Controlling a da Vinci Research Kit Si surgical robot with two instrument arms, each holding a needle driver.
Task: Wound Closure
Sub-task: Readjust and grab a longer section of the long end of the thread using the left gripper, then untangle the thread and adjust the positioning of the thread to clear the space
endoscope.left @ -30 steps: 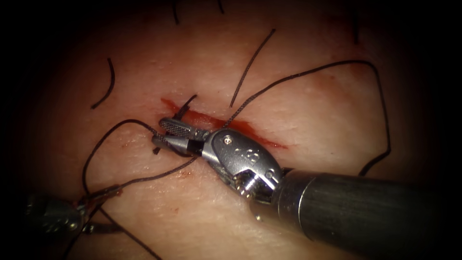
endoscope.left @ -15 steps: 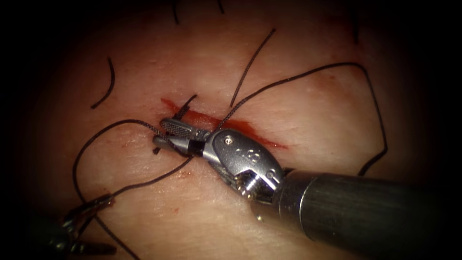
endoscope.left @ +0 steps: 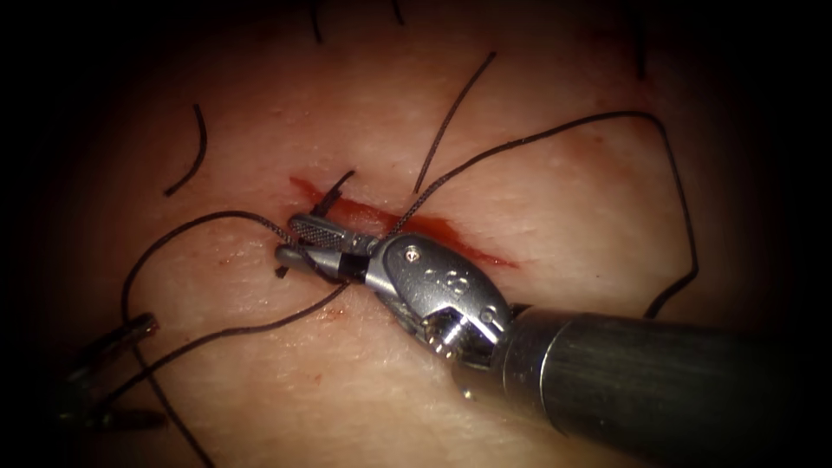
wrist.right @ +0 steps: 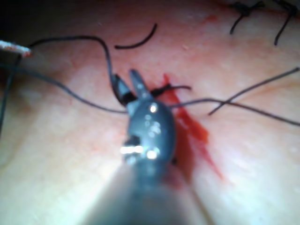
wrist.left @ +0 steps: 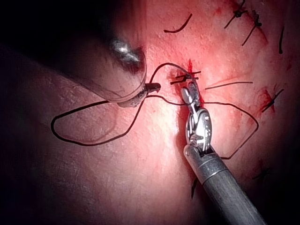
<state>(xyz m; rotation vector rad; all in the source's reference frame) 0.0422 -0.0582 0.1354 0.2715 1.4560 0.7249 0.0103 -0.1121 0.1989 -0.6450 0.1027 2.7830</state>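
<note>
Tissue (endoscope.left: 537, 199) unchanged; left hand (endoscope.left: 104, 373) (jaws open) retreated.

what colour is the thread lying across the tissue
Black; the thread shows best in the endoscope view, against the pale pink tissue.

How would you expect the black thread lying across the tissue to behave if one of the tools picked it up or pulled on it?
Probably floppy: the thread lies in loose curves on the tissue. It looks thin and light, so it would likely trail after any tool that grips it. It may snag: one strand runs between the open jaws of the right tool.
</note>
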